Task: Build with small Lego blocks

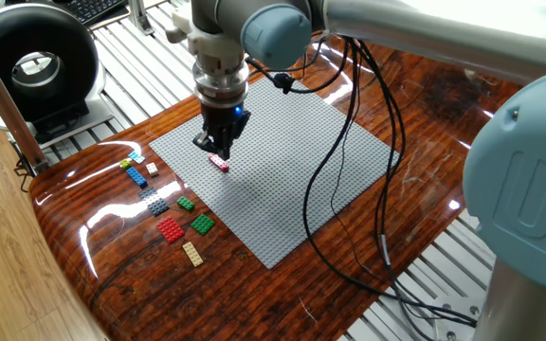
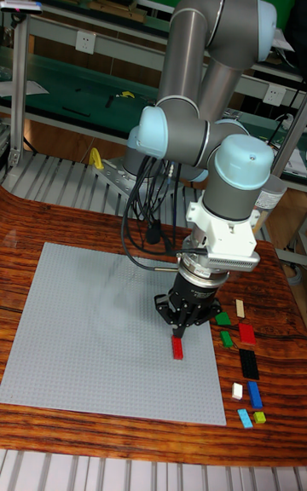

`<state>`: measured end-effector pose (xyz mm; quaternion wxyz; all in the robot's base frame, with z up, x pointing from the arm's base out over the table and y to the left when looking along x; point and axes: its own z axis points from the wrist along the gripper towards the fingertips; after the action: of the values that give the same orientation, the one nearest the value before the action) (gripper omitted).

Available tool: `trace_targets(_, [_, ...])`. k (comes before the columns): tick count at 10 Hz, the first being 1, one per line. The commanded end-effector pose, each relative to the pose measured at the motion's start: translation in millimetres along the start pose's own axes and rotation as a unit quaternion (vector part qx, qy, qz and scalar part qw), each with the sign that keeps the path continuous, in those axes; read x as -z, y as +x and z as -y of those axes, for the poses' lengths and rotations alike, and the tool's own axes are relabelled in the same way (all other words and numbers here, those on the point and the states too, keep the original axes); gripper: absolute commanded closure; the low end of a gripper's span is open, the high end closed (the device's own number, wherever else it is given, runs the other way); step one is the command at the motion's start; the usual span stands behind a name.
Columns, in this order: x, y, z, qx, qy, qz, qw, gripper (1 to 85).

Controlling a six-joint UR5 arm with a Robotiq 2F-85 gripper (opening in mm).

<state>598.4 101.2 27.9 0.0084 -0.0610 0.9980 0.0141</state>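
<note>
A red brick [image 1: 219,163] [image 2: 177,346] lies flat on the grey baseplate [image 1: 292,161] [image 2: 94,329], near its edge by the loose pieces. My gripper [image 1: 215,149] [image 2: 177,328] hangs just above the brick's near end, its fingers drawn together to a point with nothing between them. Whether the tips touch the brick I cannot tell. Several small Lego blocks lie on the wood beside the plate, among them a blue one [image 1: 137,176] [image 2: 254,394], a red plate [image 1: 170,229] [image 2: 247,333], a green one [image 1: 202,224] [image 2: 227,338] and a tan one [image 1: 191,253].
Black cables [image 1: 349,189] hang from the arm across the baseplate's right half. A round black device [image 1: 31,66] stands off the table's far left corner. The table's rounded edge [image 1: 64,246] runs close behind the loose blocks.
</note>
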Motion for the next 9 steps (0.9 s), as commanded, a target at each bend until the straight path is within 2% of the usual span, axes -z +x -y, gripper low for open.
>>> trace_targets(1, [0.6,8.7,2.3,0.009,0.002,-0.019,0.9998,84.3])
trace_targets(5, [0.6,8.1,-2.5,0.003,-0.007,-0.017,0.9998,84.3])
trace_targets(6, [-2.2,3.5,-8.6,-0.004,-0.013,-0.012,0.9998,84.3])
trace_targets(9, [-13.1,-7.0,-18.1,-0.012,-0.013,-0.007,0.9998,84.3])
